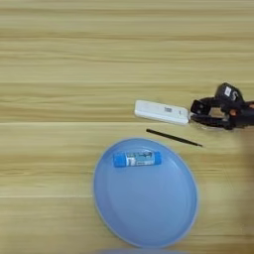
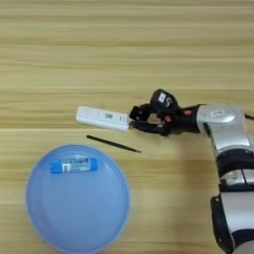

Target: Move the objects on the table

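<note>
My right arm [image 2: 225,149] reaches in from the right edge, its silver forearm bending toward the middle of the wooden worktop [image 1: 59,59]. My fingers [image 2: 135,119] sit at the right end of the white bar-shaped device [image 1: 161,112], one black finger [image 2: 139,111] on the far side of that end and the other on the near side. They look spread around the tip of the bar, touching it or just short of it; I cannot tell whether they are pressing on it, so I cannot say they are grasping it.

The white bar lies flat on the worktop, long axis running left to right with a slight tilt, its small grey label facing up. Just near of it lies a thin black stick [image 1: 173,137], also slanted, apart from the bar.

Nearer still is the large round light-blue plate [image 1: 149,218]. The short blue tube [image 1: 137,158] with a white label lies on its side inside the plate, close to the far rim, well apart from my fingers.
</note>
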### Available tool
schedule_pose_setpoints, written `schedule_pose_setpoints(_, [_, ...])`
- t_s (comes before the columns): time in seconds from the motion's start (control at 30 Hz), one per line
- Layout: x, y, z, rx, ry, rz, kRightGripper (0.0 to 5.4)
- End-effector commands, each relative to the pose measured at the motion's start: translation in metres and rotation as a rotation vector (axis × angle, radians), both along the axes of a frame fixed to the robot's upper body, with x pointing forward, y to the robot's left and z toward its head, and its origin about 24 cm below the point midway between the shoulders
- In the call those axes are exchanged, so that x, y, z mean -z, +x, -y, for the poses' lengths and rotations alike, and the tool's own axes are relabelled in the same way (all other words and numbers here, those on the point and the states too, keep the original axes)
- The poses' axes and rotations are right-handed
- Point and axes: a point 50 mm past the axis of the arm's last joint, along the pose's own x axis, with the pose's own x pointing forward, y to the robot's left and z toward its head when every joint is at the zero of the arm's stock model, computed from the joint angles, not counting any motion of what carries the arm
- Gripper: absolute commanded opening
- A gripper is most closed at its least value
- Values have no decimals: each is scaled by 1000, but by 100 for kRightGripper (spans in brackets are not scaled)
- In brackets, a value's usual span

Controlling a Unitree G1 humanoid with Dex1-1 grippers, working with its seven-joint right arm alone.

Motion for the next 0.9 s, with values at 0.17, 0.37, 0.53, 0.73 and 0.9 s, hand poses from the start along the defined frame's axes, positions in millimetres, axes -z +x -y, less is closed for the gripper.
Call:
schedule_pose_setpoints(0.17, [-72, 0, -18, -112, 44, 245, 249])
schedule_pose_setpoints(0.37, [-85, -15, -37, -190, 67, 277, 249])
schedule_pose_setpoints(0.53, [-87, -28, -51, -248, 83, 272, 249])
schedule_pose_setpoints(0.73, [-86, -42, -66, -311, 109, 250, 249])
schedule_pose_setpoints(0.9, [-84, -50, -74, -342, 121, 238, 249])
